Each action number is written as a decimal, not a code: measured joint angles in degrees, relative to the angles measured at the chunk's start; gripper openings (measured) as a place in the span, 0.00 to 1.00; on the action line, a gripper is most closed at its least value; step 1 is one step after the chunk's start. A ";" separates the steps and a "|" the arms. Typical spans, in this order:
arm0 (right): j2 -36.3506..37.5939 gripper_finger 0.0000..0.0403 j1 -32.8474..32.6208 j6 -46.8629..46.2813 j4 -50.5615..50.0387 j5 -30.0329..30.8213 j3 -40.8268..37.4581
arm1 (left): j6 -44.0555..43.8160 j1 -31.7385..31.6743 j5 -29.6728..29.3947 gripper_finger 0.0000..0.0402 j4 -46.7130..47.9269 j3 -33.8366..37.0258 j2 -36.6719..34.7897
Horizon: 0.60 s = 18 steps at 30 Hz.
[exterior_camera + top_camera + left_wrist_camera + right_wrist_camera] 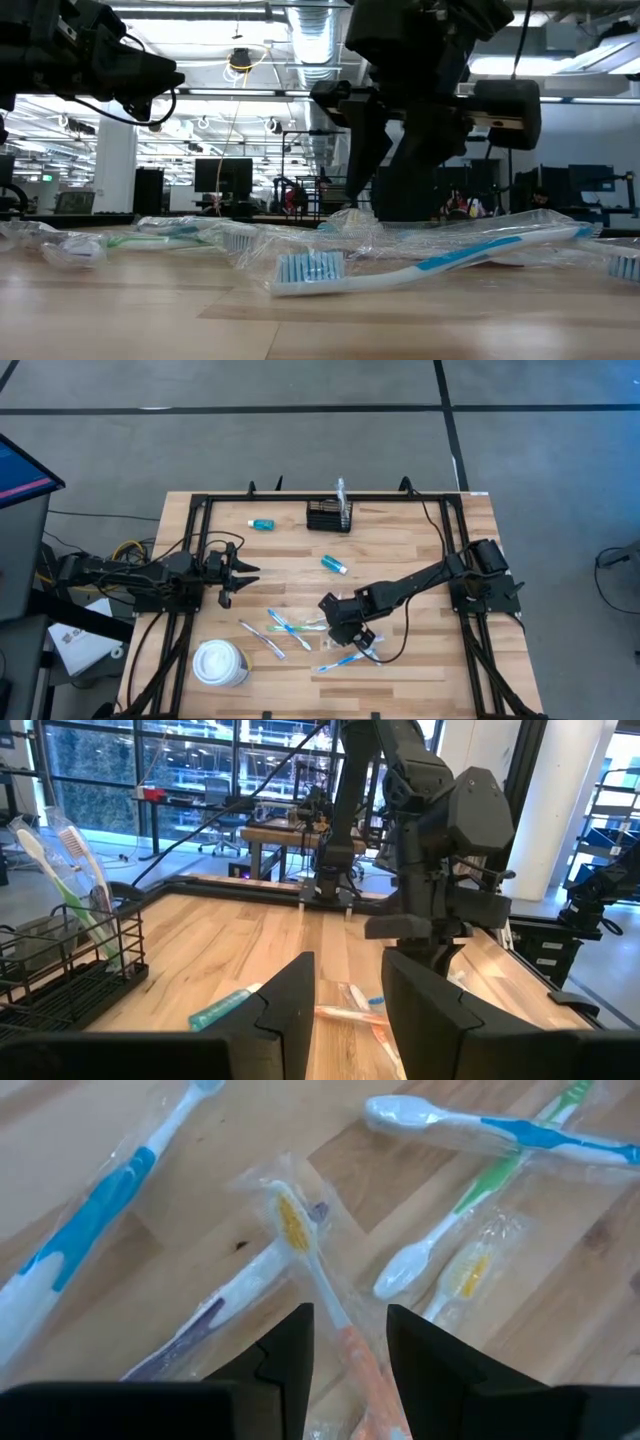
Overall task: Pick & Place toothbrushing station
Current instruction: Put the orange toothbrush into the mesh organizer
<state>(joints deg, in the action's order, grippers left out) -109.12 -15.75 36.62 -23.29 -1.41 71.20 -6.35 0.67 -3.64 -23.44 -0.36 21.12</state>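
A: The right gripper hangs over the scattered brushes with its jaws parted astride the orange-handled toothbrush, not yet clenched. Lower squarely, then close on the handle, not the wrapper.

B: And the toothbrushing station?

A: Far edge, centre. The blue tube lies on that route; lift clear. The left gripper waits parted and empty at the left.

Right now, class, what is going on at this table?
The right tool hangs low over a heap of wrapped toothbrushes at the table's front, straddling an orange one without yet gripping it. The left tool waits open, off to the left. At the back, the black mesh box already holds at least one toothbrush; a white cup stands near the front left.
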 joint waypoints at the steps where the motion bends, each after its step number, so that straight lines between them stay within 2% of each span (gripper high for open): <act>1: 0.00 0.29 0.02 0.00 0.00 0.00 0.00 | 0.02 0.00 0.02 0.28 -0.04 0.00 0.00; 18: -3.64 0.29 -0.52 -0.15 2.99 -0.04 0.15 | 0.00 0.00 0.01 0.28 -0.26 0.01 0.00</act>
<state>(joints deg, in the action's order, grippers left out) -112.76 -16.27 36.47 -20.30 -1.45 71.35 -6.35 0.67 -3.63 -23.70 -0.35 21.12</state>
